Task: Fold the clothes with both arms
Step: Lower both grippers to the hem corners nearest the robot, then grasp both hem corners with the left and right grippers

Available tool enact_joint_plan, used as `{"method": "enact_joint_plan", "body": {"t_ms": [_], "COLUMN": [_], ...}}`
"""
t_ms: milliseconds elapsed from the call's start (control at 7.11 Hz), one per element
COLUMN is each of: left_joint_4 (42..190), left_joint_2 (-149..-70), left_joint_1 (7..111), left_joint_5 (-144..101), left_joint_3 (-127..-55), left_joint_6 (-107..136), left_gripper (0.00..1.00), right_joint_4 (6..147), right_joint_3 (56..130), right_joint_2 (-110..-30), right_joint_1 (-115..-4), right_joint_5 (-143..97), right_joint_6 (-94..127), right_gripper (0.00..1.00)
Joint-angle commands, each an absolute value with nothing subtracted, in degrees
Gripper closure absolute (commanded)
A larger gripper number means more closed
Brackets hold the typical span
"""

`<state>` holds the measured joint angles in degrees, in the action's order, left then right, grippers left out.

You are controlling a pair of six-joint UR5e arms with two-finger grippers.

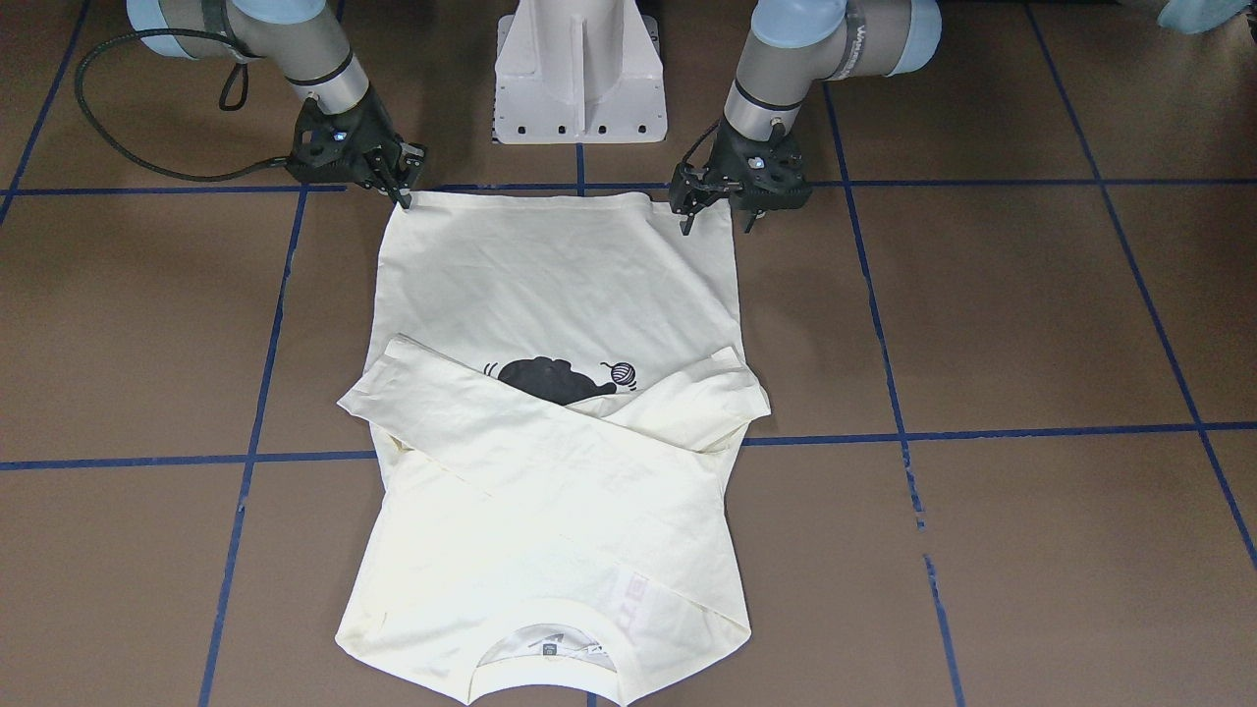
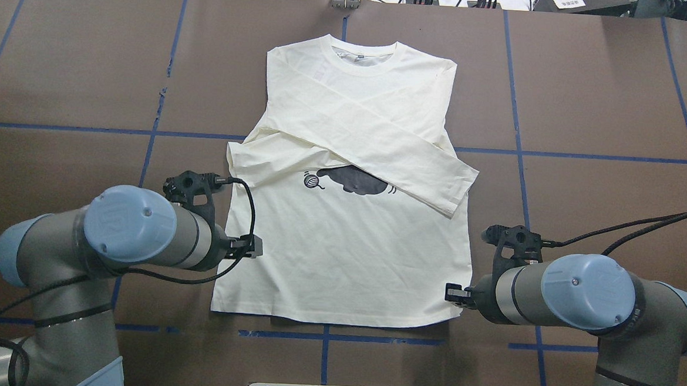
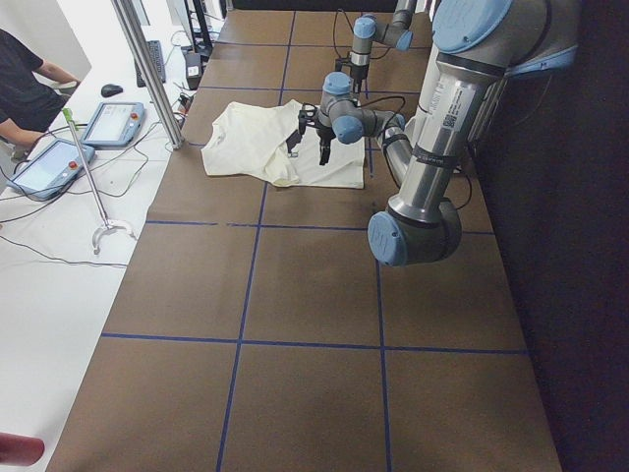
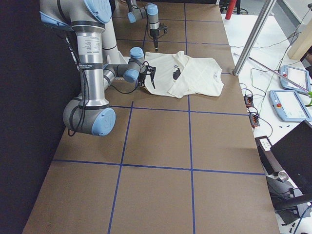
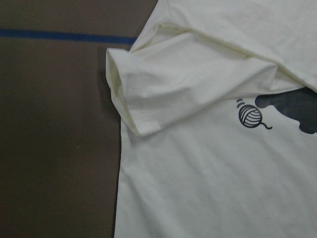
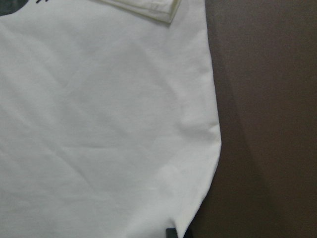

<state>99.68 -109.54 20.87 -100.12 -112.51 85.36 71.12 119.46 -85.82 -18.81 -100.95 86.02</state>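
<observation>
The clothes are one cream-white shirt (image 1: 550, 285) lying flat and face up on the brown table (image 1: 1031, 314), collar away from the robot. Both long sleeves (image 2: 358, 129) are crossed over the chest and cover part of the black cat print (image 1: 555, 378). My left gripper (image 1: 717, 224) stands open at one hem corner, one finger over the cloth and one beyond its side edge. My right gripper (image 1: 405, 196) is at the other hem corner, its fingers drawn together on the cloth edge. A dark fingertip (image 6: 171, 232) shows at the shirt's edge in the right wrist view.
The white pedestal base (image 1: 579, 69) stands between the arms, just behind the hem. Blue tape lines (image 1: 982, 432) grid the table. Off the far side stand a metal pole (image 3: 147, 69), tablets (image 3: 113, 123) and a person (image 3: 25, 88).
</observation>
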Motion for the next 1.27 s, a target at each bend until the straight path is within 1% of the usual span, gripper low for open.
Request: {"method": "enact_joint_plan", "body": {"t_ms": [0, 422, 703, 844, 1125], "left_joint_4": [99.6, 99.2, 96.8, 96.7, 96.8], "left_joint_2": [-107.7, -105.9, -106.4, -106.4, -106.5], "left_joint_1": [16.2, 15.6, 15.2, 15.2, 15.0], "left_joint_5": [-97.5, -97.5, -97.5, -97.5, -97.5], "left_joint_3": [-112.5, -112.2, -112.2, -112.2, -112.0], "left_joint_6": [88.9, 88.9, 88.9, 88.9, 88.9], "left_gripper": [0.29, 0.32, 0.40, 0.47, 0.57], "right_joint_4": [71.1, 71.1, 71.1, 71.0, 71.1], "right_joint_3": [119.7, 119.7, 119.7, 119.8, 119.8], "right_joint_2": [-85.7, -85.4, -85.5, -85.4, -85.5], "right_joint_1": [-19.5, -19.7, -19.8, -19.8, -19.8], "right_joint_5": [-101.0, -101.0, -101.0, -101.0, -101.0], "right_joint_6": [86.0, 86.0, 86.0, 86.0, 86.0], "right_gripper": [1.00, 1.00, 1.00, 1.00, 1.00]}}
